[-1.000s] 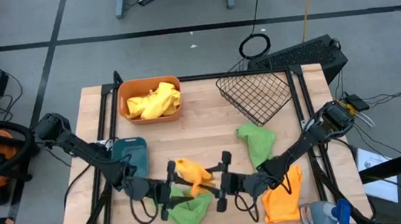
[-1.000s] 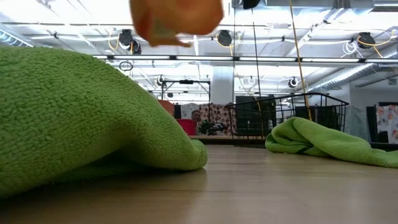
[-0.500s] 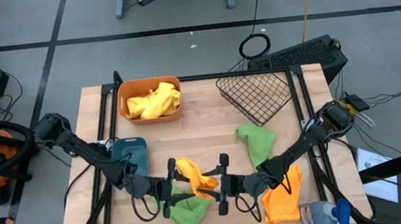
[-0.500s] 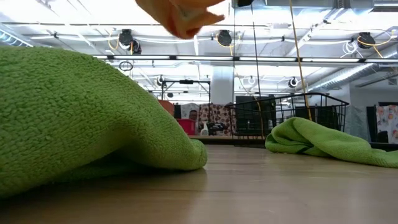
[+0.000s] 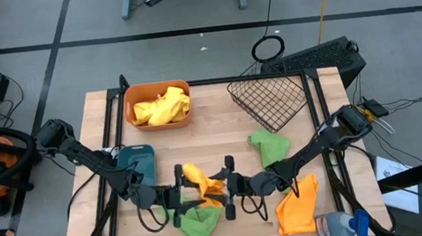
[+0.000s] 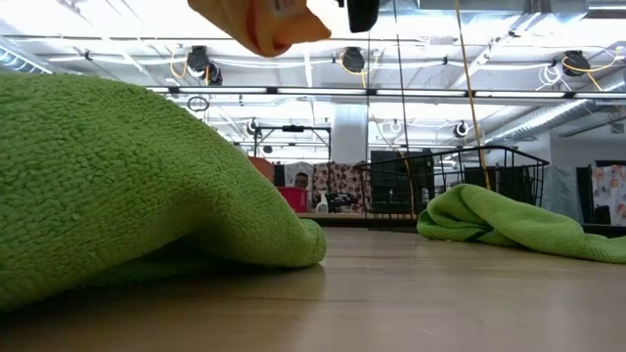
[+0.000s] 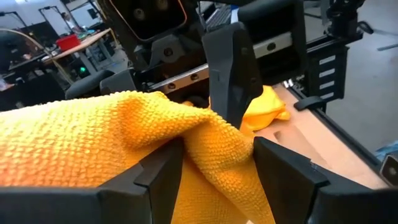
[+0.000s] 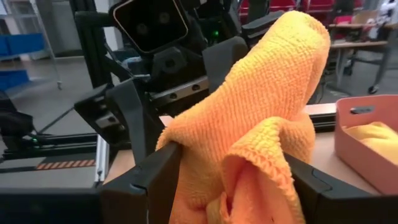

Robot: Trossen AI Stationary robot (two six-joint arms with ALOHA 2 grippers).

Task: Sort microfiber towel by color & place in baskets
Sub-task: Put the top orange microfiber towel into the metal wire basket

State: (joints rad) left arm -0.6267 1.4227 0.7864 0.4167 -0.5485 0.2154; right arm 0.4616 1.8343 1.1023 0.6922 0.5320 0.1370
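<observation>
Right gripper (image 5: 224,187) is closing in on left gripper (image 5: 181,190) — left jaws are clenching the orange towel (image 5: 202,182) above the green towel (image 5: 200,223) — handover pending.

Low view: orange towel (image 6: 259,22) cut off at top edge; near green towel (image 6: 127,186) cropped left.

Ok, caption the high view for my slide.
The left end effector holds, and the right is about to close on, one yellow-orange towel above a green towel.
</observation>
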